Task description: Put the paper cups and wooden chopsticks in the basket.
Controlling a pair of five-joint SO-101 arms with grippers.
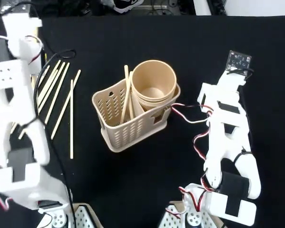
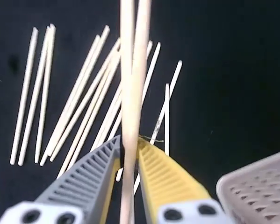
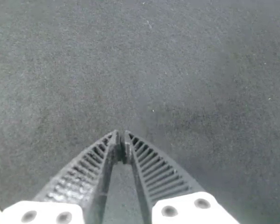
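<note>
Left gripper point(image 2: 129, 145) is clamped on chopsticks point(image 2: 132, 70); right gripper point(image 3: 121, 142) is closed, empty. Cups point(image 1: 154, 83) are nested in the basket point(image 1: 132, 130) — loose sticks point(image 1: 56, 95) at its 9 o'clock. Slippage is risked — long sticks, jutting out on both sides.

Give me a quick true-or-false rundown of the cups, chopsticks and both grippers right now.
1. The left gripper is shut on held chopsticks. True.
2. The paper cups lie outside the basket. False: they stand nested inside it.
3. Loose chopsticks lie on the table. True.
4. The right gripper holds a cup. False: it is shut on nothing.
5. The basket holds no chopsticks. False: basket chopsticks lean inside it beside the cups.
</note>
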